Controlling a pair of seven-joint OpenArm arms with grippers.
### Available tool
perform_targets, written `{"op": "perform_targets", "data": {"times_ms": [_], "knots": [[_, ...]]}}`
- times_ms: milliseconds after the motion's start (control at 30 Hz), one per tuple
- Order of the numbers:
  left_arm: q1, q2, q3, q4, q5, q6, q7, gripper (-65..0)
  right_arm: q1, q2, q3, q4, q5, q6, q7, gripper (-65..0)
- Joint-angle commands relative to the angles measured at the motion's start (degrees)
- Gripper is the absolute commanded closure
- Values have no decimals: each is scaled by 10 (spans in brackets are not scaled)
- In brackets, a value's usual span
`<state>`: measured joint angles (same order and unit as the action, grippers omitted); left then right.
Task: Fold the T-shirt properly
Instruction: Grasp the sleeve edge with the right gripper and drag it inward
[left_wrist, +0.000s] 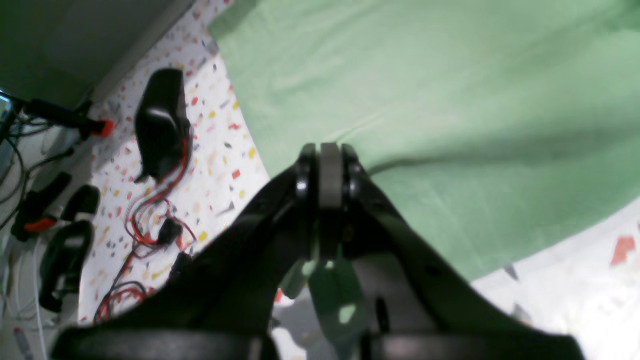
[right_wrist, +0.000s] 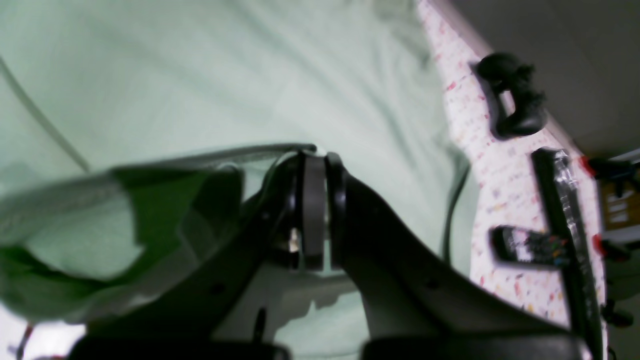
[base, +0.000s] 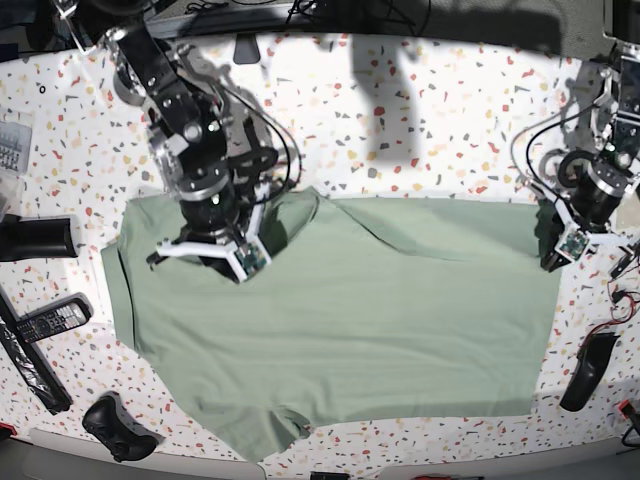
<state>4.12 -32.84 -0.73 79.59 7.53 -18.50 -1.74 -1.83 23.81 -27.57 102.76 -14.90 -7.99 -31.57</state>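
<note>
Nearest the left wrist camera are the left fingers (left_wrist: 330, 175), black with grey pads, pressed together with only a thin grey strip showing between them. Whether any cloth is pinched there cannot be told; the tips sit right at the edge of the T-shirt (left_wrist: 450, 100), where a crease runs away from them across the fabric. In the base view this left gripper (base: 565, 245) stands at the shirt's right-hand edge, near its upper corner.

The right fingers (right_wrist: 314, 200) are likewise closed tight, pad against pad. A raised fold of the sage-green cloth (right_wrist: 125, 220) bunches just beside them, and a hem edge runs up to the fingertips, so the cloth looks gripped there, though the blur leaves this uncertain. From above, the right gripper (base: 215, 250) sits over the shirt's upper left part, beside the collar area, where the fabric is rucked.

The T-shirt (base: 350, 310) lies spread across the middle of the speckled bench (base: 420, 110), mostly flat, with one sleeve at the left edge and another flap at the lower front.

Around it on the bench: a remote control (base: 48, 318) and a long dark strip (base: 30, 355) at the left, a black game controller (base: 115, 425) at the lower left, a black cylinder (base: 35, 238) above them, and a dark oblong device (base: 585, 370) with red wires (left_wrist: 145, 220) at the right.
</note>
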Motion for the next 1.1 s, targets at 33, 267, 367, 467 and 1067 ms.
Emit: {"op": "perform_targets", "data": {"times_ms": [33, 267, 367, 467, 1067], "knots": [[-15, -5, -5, 6, -3, 7, -17, 0, 18, 5, 18, 7, -9, -8, 13, 0], [-29, 16, -5, 6, -3, 7, -17, 0, 28, 5, 84, 6, 53, -7, 19, 0], [-37, 22, -5, 5, -3, 6, -11, 0, 28, 5, 93, 5, 53, -7, 21, 0], [-46, 27, -5, -12, -3, 7, -9, 0, 28, 4, 93, -14, 54, -7, 31, 0], [-75, 36, -5, -120, -20, 7, -43, 0, 105, 5, 92, -156, 80, -7, 45, 0]]}}
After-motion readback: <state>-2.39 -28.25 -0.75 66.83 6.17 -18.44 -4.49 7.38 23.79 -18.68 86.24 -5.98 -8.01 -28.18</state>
